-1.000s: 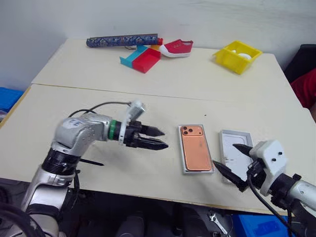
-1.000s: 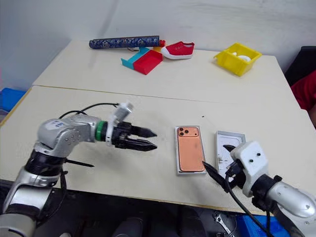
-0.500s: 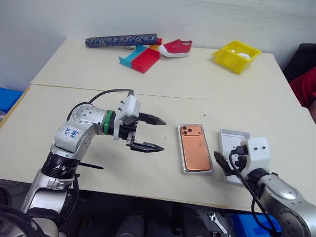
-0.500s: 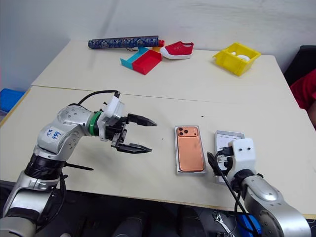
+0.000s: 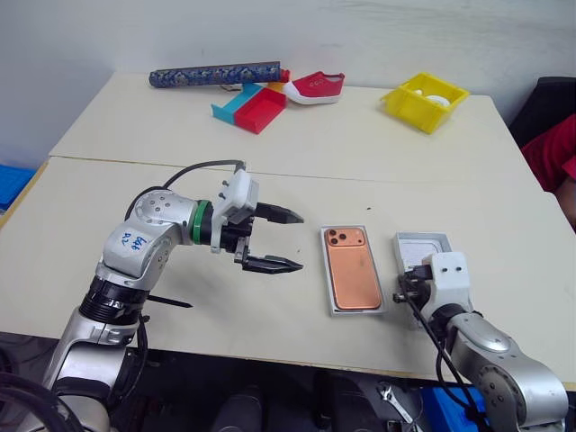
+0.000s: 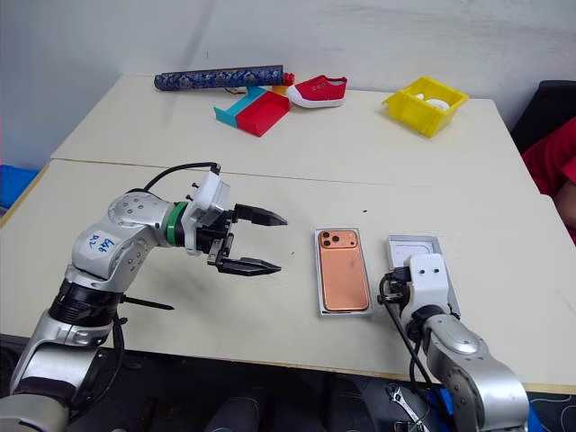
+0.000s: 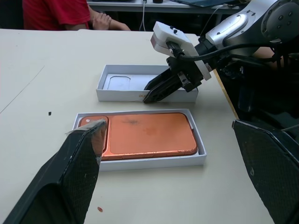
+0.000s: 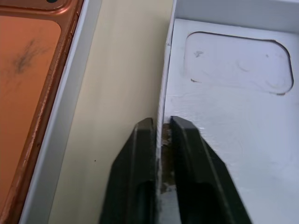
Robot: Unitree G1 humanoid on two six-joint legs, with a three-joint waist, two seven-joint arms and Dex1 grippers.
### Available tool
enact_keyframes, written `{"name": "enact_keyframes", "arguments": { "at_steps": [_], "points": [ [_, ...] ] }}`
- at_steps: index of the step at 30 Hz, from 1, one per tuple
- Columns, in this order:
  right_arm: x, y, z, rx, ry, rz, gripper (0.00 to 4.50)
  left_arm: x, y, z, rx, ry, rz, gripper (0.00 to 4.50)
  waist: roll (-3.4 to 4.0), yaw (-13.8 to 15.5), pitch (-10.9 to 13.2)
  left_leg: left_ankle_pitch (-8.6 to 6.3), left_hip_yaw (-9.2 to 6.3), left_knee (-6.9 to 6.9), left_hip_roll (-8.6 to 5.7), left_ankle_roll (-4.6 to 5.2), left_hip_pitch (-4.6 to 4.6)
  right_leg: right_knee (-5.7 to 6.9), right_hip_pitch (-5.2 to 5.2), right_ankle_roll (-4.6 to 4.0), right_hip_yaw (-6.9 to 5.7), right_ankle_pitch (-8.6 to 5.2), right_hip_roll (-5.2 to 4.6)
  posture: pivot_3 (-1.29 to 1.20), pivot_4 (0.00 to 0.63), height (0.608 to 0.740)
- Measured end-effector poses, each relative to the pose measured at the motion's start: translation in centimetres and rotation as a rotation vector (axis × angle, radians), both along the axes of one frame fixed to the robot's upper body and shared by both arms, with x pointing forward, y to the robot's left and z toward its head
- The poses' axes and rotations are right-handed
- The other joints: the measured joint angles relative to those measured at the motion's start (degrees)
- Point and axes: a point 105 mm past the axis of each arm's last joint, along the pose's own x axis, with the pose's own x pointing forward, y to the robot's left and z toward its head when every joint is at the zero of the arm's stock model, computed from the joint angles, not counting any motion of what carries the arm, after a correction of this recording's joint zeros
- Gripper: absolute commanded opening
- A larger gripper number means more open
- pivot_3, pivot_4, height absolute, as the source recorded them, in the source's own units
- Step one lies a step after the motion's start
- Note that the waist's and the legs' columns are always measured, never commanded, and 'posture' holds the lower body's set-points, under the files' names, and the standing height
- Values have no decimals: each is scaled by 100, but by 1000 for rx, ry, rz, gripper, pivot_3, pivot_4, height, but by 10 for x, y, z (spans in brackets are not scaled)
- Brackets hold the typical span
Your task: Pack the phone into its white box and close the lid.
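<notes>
1. Right tool (image 8: 160, 128) hidden in the head views behind its own white wrist housing; near end of the lid (image 5: 423, 255) covered by that housing too.
2. Cut off at the 3 o'clock edge of the head views: a person's red sleeve (image 5: 551, 155). Contents of the yellow bin (image 5: 427, 99) at 1 o'clock too small to make out beyond something white.
3. The phone (image 5: 353, 268) lying flat, camera side up, inside the white box (image 5: 326, 270) on the table (image 5: 360, 153), slightly right of centre near the front edge. Long axis running 12 to 6 in the head views, camera cluster at the 12 o'clock end.
4. Lid lying just beside the box at its 3 o'clock side, apart from it by a narrow strip of table, parallel to it, open side up.
5. Seen in the right wrist view: right tool closed on the lid's thin side wall nearest the box, one finger on each face of the wall; faint rounded outline on the lid's white inside.
6. Seen in the left wrist view: right tool's black fingers (image 7: 159, 88) pressed together at the lid wall, plus the dark smudge on the phone's back.
7. Left tool (image 5: 283, 239) spread wide, holding nothing, hovering above the table at 9 o'clock of the box, well apart from it, fingertips aimed toward it.
8. Far table edge at 11 to 12 o'clock: patterned blue roll (image 5: 216, 74), red and teal trays (image 5: 250, 106), red shoe (image 5: 314, 86).
</notes>
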Motion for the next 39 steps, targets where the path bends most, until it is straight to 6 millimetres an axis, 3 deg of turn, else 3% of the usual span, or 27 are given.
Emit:
{"name": "enact_keyframes", "arguments": {
  "at_steps": [4, 8, 10, 17, 21, 26, 30, 35, 39],
  "points": [
    [0, 13, 16, 98, -26, 78, 41, 0, 4, -5, 1, 11, 15, 4500, 6, -23, 2, 0, 1, 0, 1, 0, 0, 9, -3, 0, 4, 0, 1, 0, 150, 740],
    [-4, 46, 70, 233, -150, 341, 41, 0, 10, -12, 27, 20, 39, 4500, 7, -42, 3, 0, -1, 0, 4, 0, 1, 7, -2, 0, 1, 0, 2, 0, 150, 740],
    [-9, 63, 87, 320, -175, 462, 41, 0, 13, -13, 37, 18, 50, 4500, 7, -43, 3, 0, -3, -3, 5, 1, 0, 8, -2, 0, 0, 0, 1, 0, 150, 740],
    [-10, 119, 114, 808, -56, 687, 41, -2, 25, -22, 85, 22, 81, 4500, 8, -110, 4, 1, -2, -4, 3, 4, -2, 5, -2, -1, -1, 1, -7, 0, 150, 740],
    [6, 139, 107, 1099, 92, 627, 41, -3, 34, -28, 128, 27, 107, 4500, 5, -141, 2, 2, -1, -5, 5, 4, -2, 6, -3, -1, -1, 1, -4, 0, 150, 740],
    [22, 156, 90, 1319, 211, 534, 41, 2, 39, -24, 115, 7, 152, 4500, 8, -146, 3, 1, -1, -4, 4, 5, -2, 7, -4, 0, 1, 1, -4, 0, 150, 740],
    [27, 161, 88, 1385, 220, 506, 0, 6, 44, -31, 111, 22, 205, 3665, 8, -145, 3, 0, -1, -5, 4, 7, -3, 6, -6, 1, 0, 2, -3, 0, 150, 740],
    [28, 156, 59, 1349, 249, 432, 0, 19, 47, -48, 150, 21, 277, 2014, 9, -130, 3, -2, 1, -3, 1, 11, -4, 5, -5, 2, 3, 2, -4, 0, 150, 740],
    [26, 152, 55, 1339, 207, 433, 0, 31, 42, -77, 197, 34, 303, 658, 8, -130, -2, -2, 3, -4, 3, 12, -3, 7, -5, 3, 3, 3, -1, 0, 150, 740]
  ]
}}
